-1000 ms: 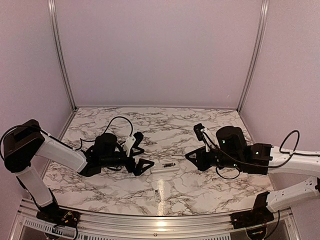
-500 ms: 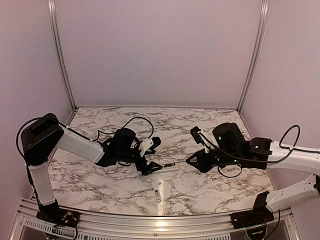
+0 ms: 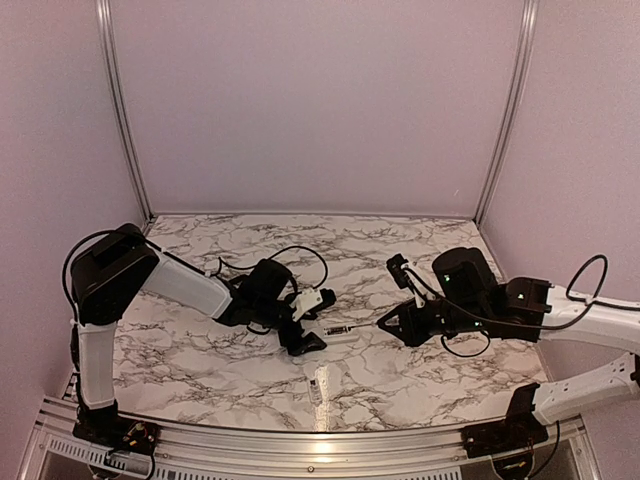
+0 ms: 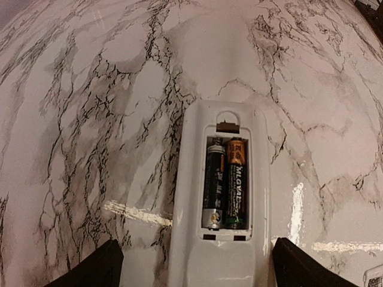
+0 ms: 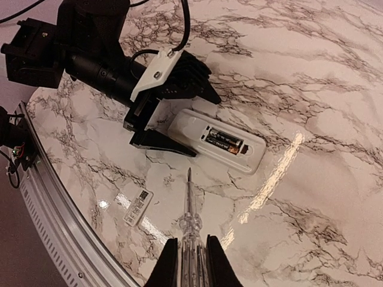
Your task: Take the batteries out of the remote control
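Note:
The white remote control (image 3: pixel 340 332) (image 4: pixel 219 257) (image 5: pixel 187 128) lies back up on the marble table, its recess uncovered. Two dark batteries (image 4: pixel 225 184) (image 5: pixel 224 142) sit side by side in that recess. My left gripper (image 3: pixel 313 322) (image 4: pixel 200 276) (image 5: pixel 178 113) is open, one finger on each side of the remote's near end, apart from it. My right gripper (image 3: pixel 392 322) (image 5: pixel 192 264) is shut on a clear-handled screwdriver (image 5: pixel 190 209). The screwdriver's tip points at the remote from a short way off and does not touch it.
A thin pale strip with a printed label (image 3: pixel 316 386) (image 5: pixel 138 207) (image 4: pixel 374 276) lies on the table between the remote and the front rail (image 5: pixel 60 230). Pale walls with metal posts (image 3: pixel 122 110) close in the back and sides.
My left arm has swung right and forward, so its open fingers now flank the remote's end. The right gripper with the screwdriver has shifted only slightly.

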Robot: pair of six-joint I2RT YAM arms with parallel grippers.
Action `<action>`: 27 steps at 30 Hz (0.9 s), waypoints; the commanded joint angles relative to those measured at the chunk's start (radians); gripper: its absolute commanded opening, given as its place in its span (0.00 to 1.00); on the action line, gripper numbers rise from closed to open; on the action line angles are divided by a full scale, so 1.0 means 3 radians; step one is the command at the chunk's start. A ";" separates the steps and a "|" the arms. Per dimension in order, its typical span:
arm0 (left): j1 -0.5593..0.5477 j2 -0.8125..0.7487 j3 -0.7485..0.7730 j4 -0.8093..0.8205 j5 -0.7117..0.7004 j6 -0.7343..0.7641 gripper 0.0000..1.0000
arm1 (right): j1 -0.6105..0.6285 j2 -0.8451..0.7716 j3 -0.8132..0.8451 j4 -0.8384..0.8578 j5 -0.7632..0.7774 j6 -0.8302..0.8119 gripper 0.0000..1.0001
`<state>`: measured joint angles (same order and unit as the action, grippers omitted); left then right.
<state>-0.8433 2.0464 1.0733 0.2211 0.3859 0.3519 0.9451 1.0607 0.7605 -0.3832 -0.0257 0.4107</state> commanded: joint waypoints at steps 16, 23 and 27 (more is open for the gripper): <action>0.0010 0.0333 0.0338 -0.0657 0.0260 0.0309 0.46 | -0.0021 -0.0110 -0.0123 0.0066 -0.0078 0.0065 0.00; -0.0004 0.0035 0.0022 -0.0264 0.0178 0.0143 0.16 | -0.0021 -0.0160 -0.0139 0.0080 0.0000 0.0112 0.00; -0.0031 -0.0173 -0.0195 0.0099 0.0030 -0.0050 0.02 | -0.0021 -0.0157 -0.0135 0.0081 0.0024 0.0130 0.00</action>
<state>-0.8410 2.0579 1.0901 0.2016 0.4374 0.4030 0.9440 1.0267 0.7143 -0.3744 -0.0391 0.4313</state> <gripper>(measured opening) 0.513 0.121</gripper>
